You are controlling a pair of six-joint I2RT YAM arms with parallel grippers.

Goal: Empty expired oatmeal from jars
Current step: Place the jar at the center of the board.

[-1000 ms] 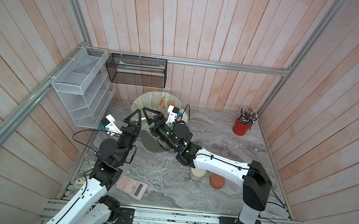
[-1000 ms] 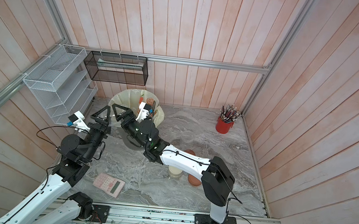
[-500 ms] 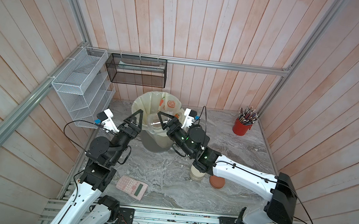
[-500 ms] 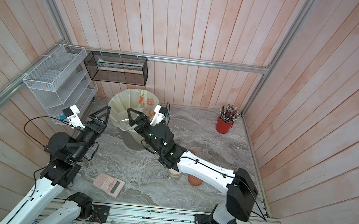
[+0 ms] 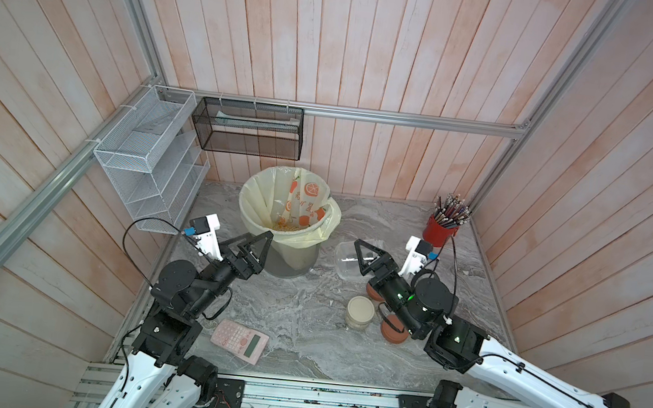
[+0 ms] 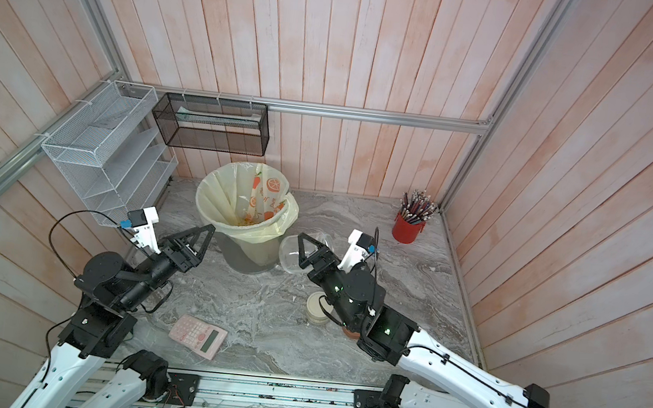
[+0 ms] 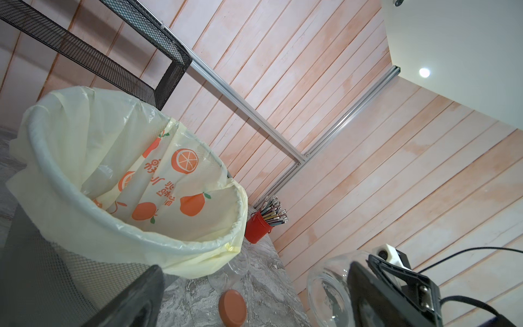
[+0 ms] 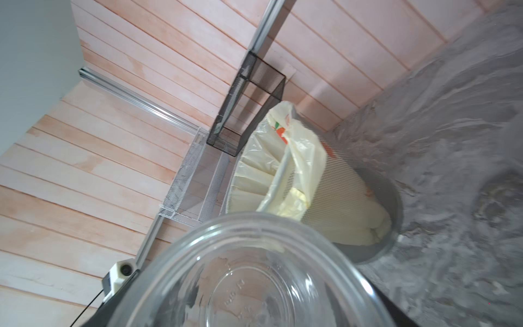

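Marble tabletop [image 5: 286, 326]: right end effector [image 5: 365, 255] clamps empty jar [image 5: 343, 263] beside bin [image 5: 293, 264]; left end effector [image 5: 258, 239] spread wide.

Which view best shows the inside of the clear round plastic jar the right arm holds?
Right wrist: the clear round plastic jar faces the lens mouth-on, interior apparently empty. Both top views show it small, partly behind the right gripper. Left wrist catches its side wall and one round end at an angle.

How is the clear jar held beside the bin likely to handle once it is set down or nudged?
The clear jar looks empty, so it is probably light and easily knocked. Its smooth, round wall suggests it may slip in a grip, and it would likely roll if laid sideways.
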